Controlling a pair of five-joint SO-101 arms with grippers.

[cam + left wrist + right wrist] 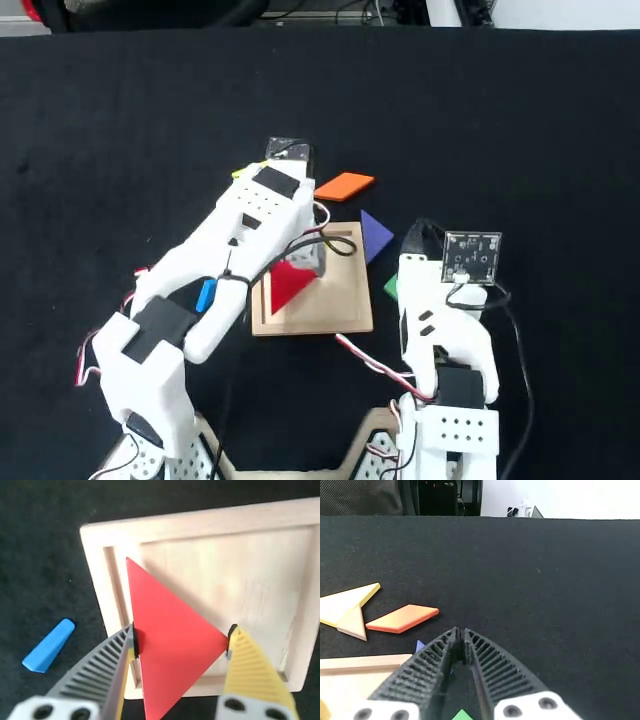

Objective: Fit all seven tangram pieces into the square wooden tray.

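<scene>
Left jaws gripped the large red wooden triangle (172, 645) by its edges, the square wooden tray (200, 515) directly beneath for seating; right jaws sat closed, empty.

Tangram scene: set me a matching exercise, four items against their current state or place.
Items
1. red triangle
2. orange parallelogram
3. right pincer
4. wooden tray

States or places
A. shut, holding nothing
B. lying on the black cloth, apart from the tray
C. beneath the red triangle
D. clamped in the left pincer

Pairs: 1-D, 2-B, 3-A, 4-C
</scene>
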